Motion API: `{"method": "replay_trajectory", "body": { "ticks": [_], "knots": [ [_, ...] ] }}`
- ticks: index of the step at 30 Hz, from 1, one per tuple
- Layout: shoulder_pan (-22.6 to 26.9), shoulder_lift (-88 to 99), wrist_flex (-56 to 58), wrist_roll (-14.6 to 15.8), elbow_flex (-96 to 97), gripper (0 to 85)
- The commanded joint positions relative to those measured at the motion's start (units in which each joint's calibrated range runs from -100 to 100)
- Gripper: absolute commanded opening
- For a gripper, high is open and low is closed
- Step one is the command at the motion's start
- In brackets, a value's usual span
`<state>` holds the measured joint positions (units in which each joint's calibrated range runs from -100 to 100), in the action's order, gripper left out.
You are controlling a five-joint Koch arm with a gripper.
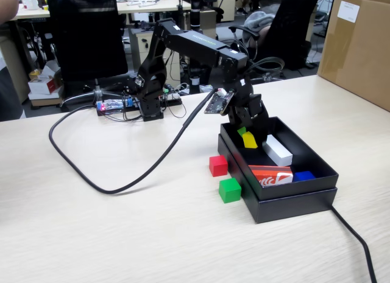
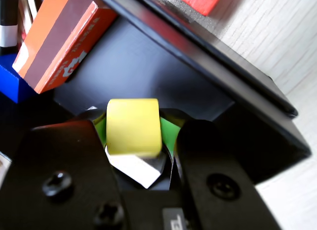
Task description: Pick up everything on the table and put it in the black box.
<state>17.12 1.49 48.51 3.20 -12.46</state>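
My gripper (image 1: 248,137) hangs inside the black box (image 1: 304,187) at its back left corner, shut on a yellow block (image 1: 250,140). In the wrist view the yellow block (image 2: 132,126) sits between the green-padded fingers (image 2: 166,133), above the box floor (image 2: 143,67). An orange-red carton (image 1: 270,173), a white block (image 1: 277,150) and a blue block (image 1: 303,175) lie in the box. The carton (image 2: 57,39) and blue block (image 2: 12,81) show at the wrist view's left. A red cube (image 1: 218,165) and a green cube (image 1: 230,190) sit on the table left of the box.
A thick black cable (image 1: 116,176) loops across the table from the arm's base (image 1: 151,106). Another cable (image 1: 356,240) runs from the box toward the front right. A cardboard box (image 1: 356,48) stands at the back right. Chairs and desks fill the background.
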Motion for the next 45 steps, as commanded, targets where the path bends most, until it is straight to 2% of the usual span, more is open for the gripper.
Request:
{"method": "replay_trajectory", "body": {
  "ticks": [1, 8, 13, 21, 22, 24, 32, 36, 39, 45],
  "knots": [
    [0.39, 1.44, -1.81, -0.10, -0.32, 21.3],
    [0.34, 2.47, -1.81, -0.29, 0.76, 32.6],
    [-0.20, 9.13, -1.64, -0.29, -1.41, 32.6],
    [-2.25, 25.88, 5.27, 0.20, -10.75, 32.8],
    [-2.88, 29.55, 6.22, 0.15, -9.03, 37.9],
    [-3.81, 32.88, 7.00, 0.05, -6.13, 41.1],
    [-8.45, 38.50, 7.17, 0.29, 10.92, 48.5],
    [-9.04, 38.04, 5.79, 1.56, 19.17, 48.5],
    [-8.74, 35.17, -0.35, 2.64, 26.15, 48.5],
    [-7.62, 26.91, -5.53, 4.10, 24.70, 47.6]
  ]
}}
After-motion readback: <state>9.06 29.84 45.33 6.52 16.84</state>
